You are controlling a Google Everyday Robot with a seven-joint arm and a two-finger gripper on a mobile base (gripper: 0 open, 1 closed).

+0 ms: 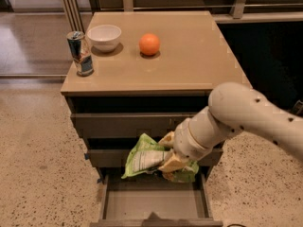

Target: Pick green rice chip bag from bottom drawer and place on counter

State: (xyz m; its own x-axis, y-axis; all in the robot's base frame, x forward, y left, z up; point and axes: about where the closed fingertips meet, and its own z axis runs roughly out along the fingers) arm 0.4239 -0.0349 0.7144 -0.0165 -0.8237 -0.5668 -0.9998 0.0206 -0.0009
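The green rice chip bag (144, 157) hangs in the air in front of the middle drawer front, above the open bottom drawer (154, 202). My gripper (169, 154) is shut on the bag's right side; its tan fingers (173, 163) pinch the foil. The white arm (236, 119) reaches in from the right. The bottom drawer's tray shows nothing in it. The beige counter (189, 56) lies above and behind the gripper.
On the counter stand a white bowl (104, 36), an orange (149, 44) and a drink can (80, 53) at the left edge. The two upper drawers (123, 124) are nearly shut. Speckled floor lies on both sides of the cabinet.
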